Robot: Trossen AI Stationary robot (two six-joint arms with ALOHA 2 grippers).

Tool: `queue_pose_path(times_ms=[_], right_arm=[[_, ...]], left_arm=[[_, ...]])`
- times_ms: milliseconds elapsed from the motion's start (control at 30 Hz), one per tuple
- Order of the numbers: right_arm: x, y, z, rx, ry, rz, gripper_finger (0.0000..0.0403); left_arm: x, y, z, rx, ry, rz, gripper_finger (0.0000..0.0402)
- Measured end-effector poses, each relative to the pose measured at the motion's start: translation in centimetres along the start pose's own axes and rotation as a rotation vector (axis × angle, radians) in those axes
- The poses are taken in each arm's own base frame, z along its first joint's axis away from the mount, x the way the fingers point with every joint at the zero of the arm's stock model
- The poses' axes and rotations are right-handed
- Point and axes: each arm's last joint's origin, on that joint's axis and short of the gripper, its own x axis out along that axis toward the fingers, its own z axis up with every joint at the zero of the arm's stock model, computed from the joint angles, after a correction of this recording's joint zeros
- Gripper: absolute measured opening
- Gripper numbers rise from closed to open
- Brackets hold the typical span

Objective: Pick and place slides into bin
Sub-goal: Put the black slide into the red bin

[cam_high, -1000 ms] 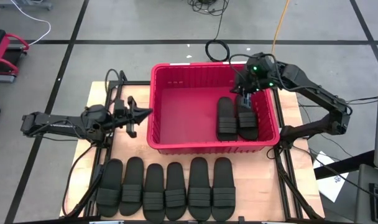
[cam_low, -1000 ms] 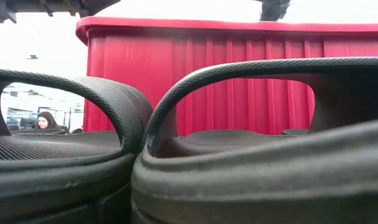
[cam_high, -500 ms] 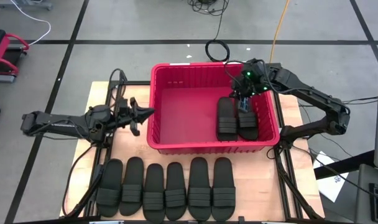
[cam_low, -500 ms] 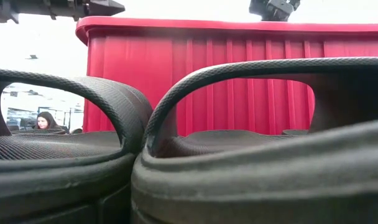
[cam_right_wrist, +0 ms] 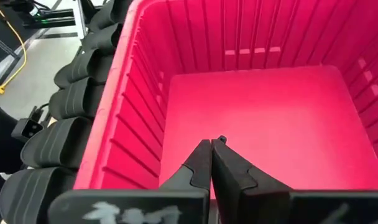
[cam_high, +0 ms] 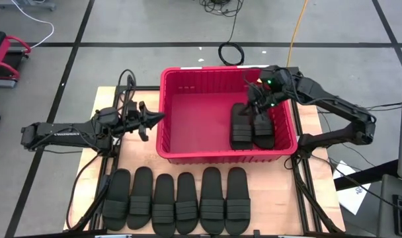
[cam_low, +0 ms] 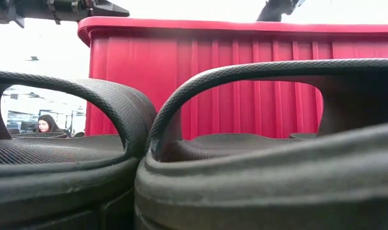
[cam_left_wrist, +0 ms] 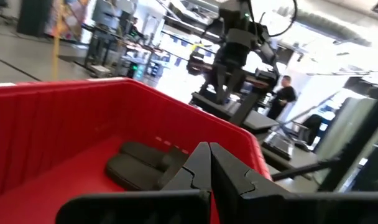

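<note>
The red bin [cam_high: 207,71] stands mid-table. Two black slides [cam_high: 251,127] lie side by side on its floor at the right, soles down. Several more slides [cam_high: 176,201] lie in a row on the table along the near edge and fill the low view [cam_low: 258,160]. My right gripper [cam_high: 254,108] is shut and empty, above the far ends of the two binned slides; its wrist view [cam_right_wrist: 211,149] looks down onto the bin's bare floor. My left gripper [cam_high: 153,119] is shut and empty with its fingertips above the bin's left rim.
The bin's left half [cam_high: 194,122] holds nothing. Bare wooden table top [cam_high: 138,152] lies between the bin and the row of slides. A black cable coil [cam_high: 231,53] lies on the floor beyond the bin. People show in the room behind [cam_left_wrist: 282,96].
My right gripper has gone a little toward the table's left and near edges over the binned slides, and its wrist has turned toward the left. My left gripper has edged slightly along the bin's left wall. The slides have not moved.
</note>
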Motion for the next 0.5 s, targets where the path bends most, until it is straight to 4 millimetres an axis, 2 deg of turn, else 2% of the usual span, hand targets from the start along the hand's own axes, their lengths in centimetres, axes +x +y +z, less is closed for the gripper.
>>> queue_pose_path(times_ms=[233, 333, 500], right_arm=[[-0.5, 1.5, 0.1, -0.063, -0.011, 0.006, 0.0000], [-0.6, 1.8, 0.0, -0.027, 0.016, -0.067, 0.0000], [-0.2, 2.5, 0.4, -0.004, -0.004, -0.049, 0.0000]], left_arm=[[0.0, 0.0, -0.1, 0.026, 0.015, -0.016, 0.0001], [0.0, 0.0, -0.1, 0.026, 0.017, -0.017, 0.0001], [0.0, 0.1, -0.2, -0.044, 0.030, -0.013, 0.0001]])
